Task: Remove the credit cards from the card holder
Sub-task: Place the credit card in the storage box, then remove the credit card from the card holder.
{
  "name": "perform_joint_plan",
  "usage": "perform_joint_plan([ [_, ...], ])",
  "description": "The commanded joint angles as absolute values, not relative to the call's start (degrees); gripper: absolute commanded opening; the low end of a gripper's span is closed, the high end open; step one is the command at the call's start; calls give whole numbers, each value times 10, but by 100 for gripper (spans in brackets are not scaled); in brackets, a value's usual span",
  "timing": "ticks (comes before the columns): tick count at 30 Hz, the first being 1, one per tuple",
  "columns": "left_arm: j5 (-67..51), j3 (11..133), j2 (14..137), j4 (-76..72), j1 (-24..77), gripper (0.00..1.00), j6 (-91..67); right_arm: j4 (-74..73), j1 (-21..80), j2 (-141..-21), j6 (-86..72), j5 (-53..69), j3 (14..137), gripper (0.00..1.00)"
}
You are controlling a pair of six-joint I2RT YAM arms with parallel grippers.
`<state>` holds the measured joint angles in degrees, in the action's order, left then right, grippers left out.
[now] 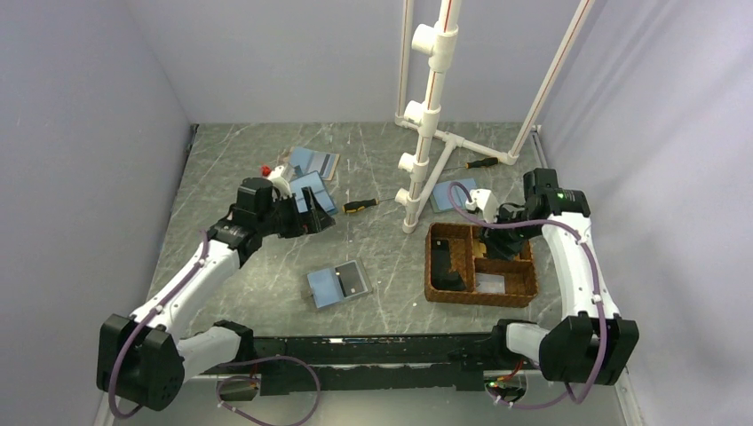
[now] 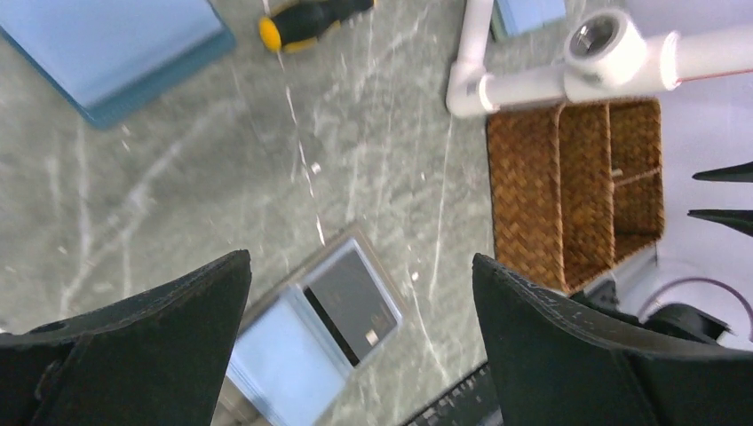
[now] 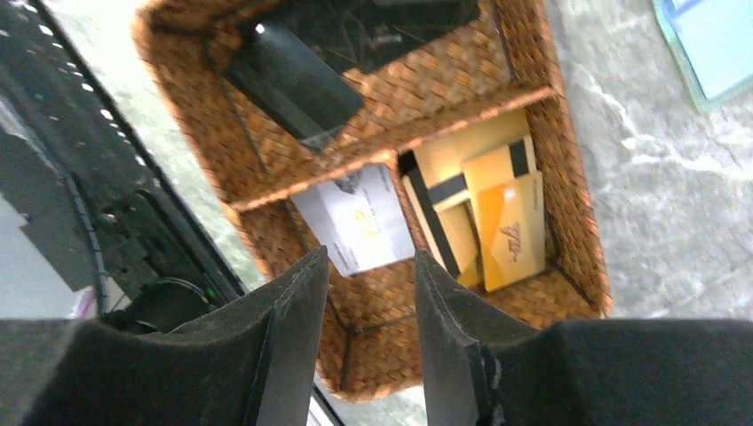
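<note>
Card holder (image 1: pixel 337 285) lies open flat on table (image 1: pixel 266 266), near front middle; dark card (image 2: pixel 351 302) in one leaf. Left gripper (image 2: pixel 360 266) hovers above table, jaws wide, empty. Right gripper (image 3: pixel 371 262) over wicker tray (image 1: pixel 437 266), fingers slightly parted, gripping nothing; orange cards (image 3: pixel 506 226) in tray compartment.

Lab test cell: plain walls (image 1: pixel 293 53), PVC pipe frame (image 1: pixel 430 115).

Rough woven wicker tray (image 3: pixel 577 231), smooth veined stone-look table (image 1: pixel 391 257), matt black right pincer (image 3: pixel 370 257).
</note>
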<state>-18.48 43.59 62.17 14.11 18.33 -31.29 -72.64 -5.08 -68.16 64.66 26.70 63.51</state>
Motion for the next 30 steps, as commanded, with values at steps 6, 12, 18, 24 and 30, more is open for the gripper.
perform_joint_plan([
  [6,-302,407,606,145,182,94,-448,-765,-27,-604,642,410,615,51],
  [12,-311,355,534,136,183,93,-467,-806,-14,-617,635,484,640,59],
  [18,-322,288,486,118,183,94,-479,-791,-14,-612,556,554,667,58],
  [24,-343,235,416,94,183,96,-535,-697,-21,-530,461,567,649,61],
  [30,-335,185,367,80,183,99,-592,-708,-22,-497,503,597,623,77],
])
